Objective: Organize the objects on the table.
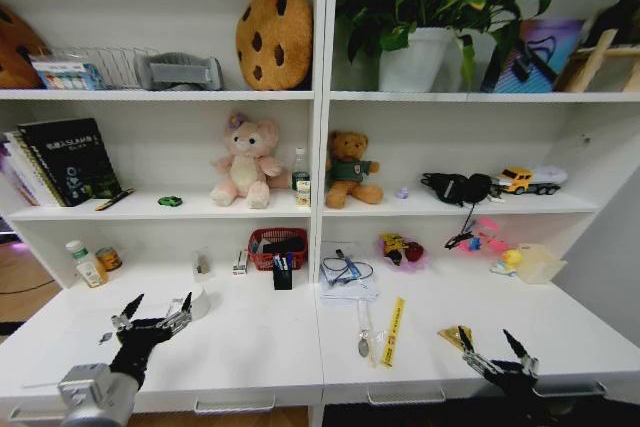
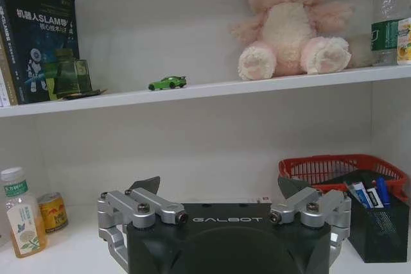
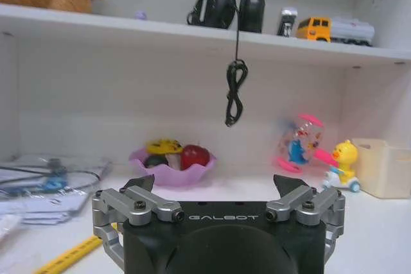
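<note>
The white table (image 1: pixel 250 352) carries loose objects under wall shelves. A tiny green toy car (image 1: pixel 170 201) (image 2: pixel 167 83) sits on the lower shelf, left of a pink plush. Blue and black pens (image 1: pixel 283 265) (image 2: pixel 374 192) stand in a black holder in front of a red basket (image 1: pixel 277 243). A clear bottle with a green label (image 1: pixel 301 177) stands between the plush toys. My left gripper (image 1: pixel 155 310) (image 2: pixel 219 187) hovers open over the table's left part. My right gripper (image 1: pixel 497 347) (image 3: pixel 214 183) is open near the front right edge.
A tea bottle (image 1: pixel 88 265) and a can (image 1: pixel 109 259) stand at the back left. Papers with a cable (image 1: pixel 347 277), a yellow ruler (image 1: pixel 394 330), a purple fruit bowl (image 1: pixel 402 250), a duck toy (image 1: pixel 507 262) and a cream box (image 1: pixel 540 263) lie right of centre.
</note>
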Robot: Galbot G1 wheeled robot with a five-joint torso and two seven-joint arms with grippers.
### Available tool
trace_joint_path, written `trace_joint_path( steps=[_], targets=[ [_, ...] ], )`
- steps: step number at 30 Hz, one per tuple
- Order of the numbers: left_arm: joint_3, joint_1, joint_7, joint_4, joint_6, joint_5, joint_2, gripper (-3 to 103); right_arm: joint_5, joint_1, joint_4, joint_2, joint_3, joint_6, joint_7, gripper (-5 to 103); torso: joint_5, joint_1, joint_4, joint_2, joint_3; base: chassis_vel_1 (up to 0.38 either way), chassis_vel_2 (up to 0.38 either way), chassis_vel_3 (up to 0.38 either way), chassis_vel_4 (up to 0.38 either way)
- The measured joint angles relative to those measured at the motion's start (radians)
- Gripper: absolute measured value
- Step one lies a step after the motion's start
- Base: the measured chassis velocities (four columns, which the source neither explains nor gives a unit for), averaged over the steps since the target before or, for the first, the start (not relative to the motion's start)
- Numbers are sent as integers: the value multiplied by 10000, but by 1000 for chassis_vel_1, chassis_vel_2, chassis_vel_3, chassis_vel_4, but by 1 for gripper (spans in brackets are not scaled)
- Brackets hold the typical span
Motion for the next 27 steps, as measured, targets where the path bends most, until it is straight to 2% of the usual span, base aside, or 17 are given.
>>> trace_joint_path(
  steps=[1,5,6,9,13,16,17,20,23,25,26,27],
  targets=[
    [0,0,0,0,0,0,0,100,0,0,0,0,0,0,0,100,0,0,0,0,0,27,56,-34,-25],
    [0,0,-1,0,0,0,-1,100,505,691,-565,-505,10,-893,277,100,7,-1,1,0,1,0,0,0,0],
    [0,0,-1,0,0,0,-1,100,505,691,-565,-505,10,-893,277,100,7,-1,1,0,1,0,0,0,0],
    [0,0,-1,0,0,0,-1,100,1028,1408,-1036,-891,-306,-1798,440,100,8,0,1,-1,2,0,0,0,0],
    [1,0,0,0,0,0,-1,100,1167,1644,-1158,-990,-546,-2131,347,99,2,0,1,-1,1,0,0,0,0],
    [1,0,0,0,-1,0,0,100,867,2005,-1431,-988,-844,-2373,26,85,3,0,2,0,1,0,0,0,0],
    [1,0,0,0,-1,0,0,100,867,2005,-1431,-988,-844,-2373,26,85,3,0,2,0,1,0,0,0,0],
    [1,0,-1,0,0,0,-1,100,773,2058,-1572,-993,-942,-2496,-136,68,3,0,1,-1,1,0,0,0,0],
    [1,0,0,0,0,0,-1,100,764,2044,-1585,-991,-943,-2504,-140,63,3,0,1,0,1,0,0,0,0],
    [1,0,-1,0,0,0,0,100,683,2029,-1648,-956,-950,-2496,-141,52,3,-1,1,0,1,0,0,0,0],
    [1,0,-1,0,0,0,0,100,683,2029,-1648,-956,-950,-2496,-141,52,3,-1,1,0,1,0,0,0,0],
    [1,0,-1,0,-1,0,0,100,652,2030,-1678,-940,-957,-2480,-141,47,3,0,1,1,0,0,0,0,0]
  ],
)
